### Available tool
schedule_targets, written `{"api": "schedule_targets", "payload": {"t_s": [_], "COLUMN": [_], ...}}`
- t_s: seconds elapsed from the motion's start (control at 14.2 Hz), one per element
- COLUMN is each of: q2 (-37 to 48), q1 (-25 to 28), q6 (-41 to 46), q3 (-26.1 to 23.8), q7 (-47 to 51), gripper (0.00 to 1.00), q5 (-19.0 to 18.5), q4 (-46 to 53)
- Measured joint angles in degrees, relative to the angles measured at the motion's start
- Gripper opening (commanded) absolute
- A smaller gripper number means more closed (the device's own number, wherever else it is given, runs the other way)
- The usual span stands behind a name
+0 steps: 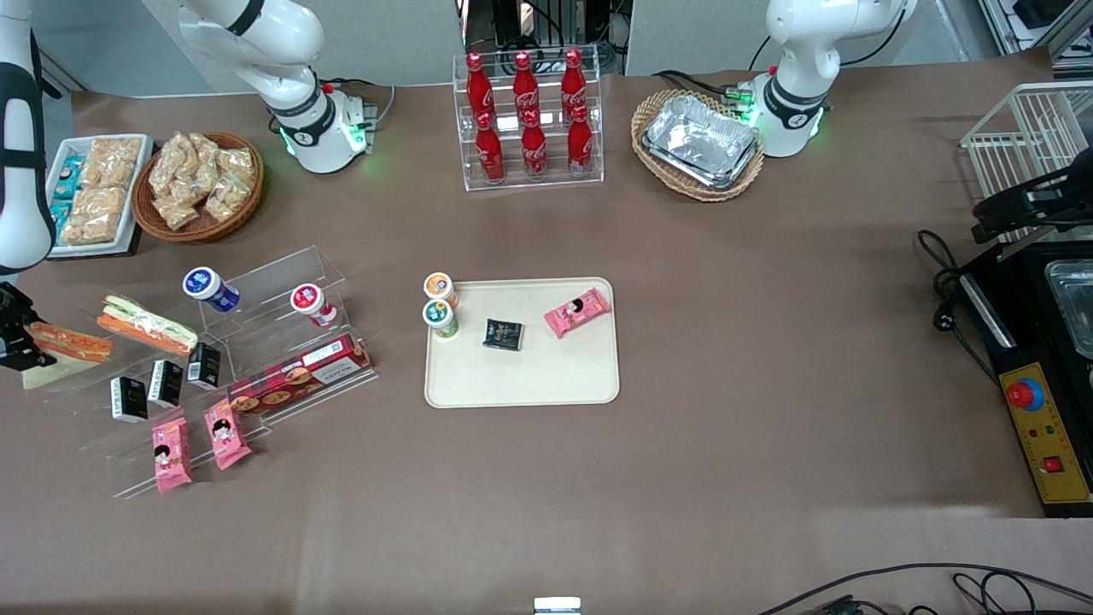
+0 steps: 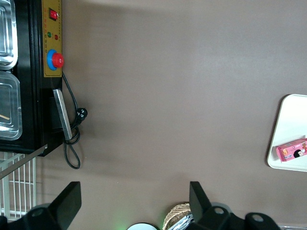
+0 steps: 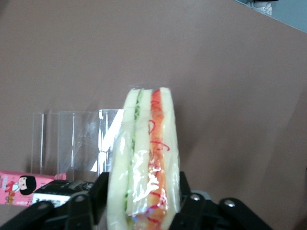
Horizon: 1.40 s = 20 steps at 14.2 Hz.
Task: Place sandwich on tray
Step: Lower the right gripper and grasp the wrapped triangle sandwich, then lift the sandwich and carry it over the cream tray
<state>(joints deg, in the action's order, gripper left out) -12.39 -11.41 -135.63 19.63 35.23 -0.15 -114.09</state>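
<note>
The sandwich (image 1: 67, 344) is a clear-wrapped wedge of pale bread with orange-red filling, at the working arm's end of the table. My right gripper (image 1: 12, 335) is shut on it. In the right wrist view the sandwich (image 3: 146, 158) stands on edge between the two black fingers (image 3: 102, 190), with the gripper (image 3: 144, 203) closed around its lower end. The cream-beige tray (image 1: 529, 380) lies at the table's middle, well away from the gripper. It also shows in the left wrist view (image 2: 288, 124).
A longer flat sandwich (image 1: 145, 325) lies on the clear acrylic shelf (image 1: 273, 282) beside the gripper, with cups, black packets, pink packets and a biscuit box. The tray holds two cups (image 1: 441, 303), a black packet (image 1: 503, 334) and a pink packet (image 1: 578, 312).
</note>
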Motion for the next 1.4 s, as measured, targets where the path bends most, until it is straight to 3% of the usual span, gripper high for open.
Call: {"api": "schedule_targets", "payload": {"t_s": [0.14, 0.35, 0.42, 0.49, 0.77, 1.12, 1.4], "q2": [-0.41, -0.57, -0.59, -0.57, 1.66, 6.62, 7.09], "q1": [0.0, 0.0, 0.0, -0.01, -0.04, 0.35, 3.6], "q6": [-1.24, -1.92, -2.09, -2.24, -0.39, 16.88, 27.98], "q3": [-0.02, -0.04, -0.04, -0.04, -0.02, -0.75, -2.44], "q7": [0.01, 0.05, 0.05, 0.05, 0.05, -0.05, 4.44], "gripper": [0.28, 0.24, 0.04, 0.0, 0.0, 0.0, 0.0], "q5": [0.0, 0.01, 0.01, 0.01, 0.02, 0.09, 2.78], "q4": [-0.11, -0.11, -0.11, -0.07, 0.75, 9.2, 17.78]}}
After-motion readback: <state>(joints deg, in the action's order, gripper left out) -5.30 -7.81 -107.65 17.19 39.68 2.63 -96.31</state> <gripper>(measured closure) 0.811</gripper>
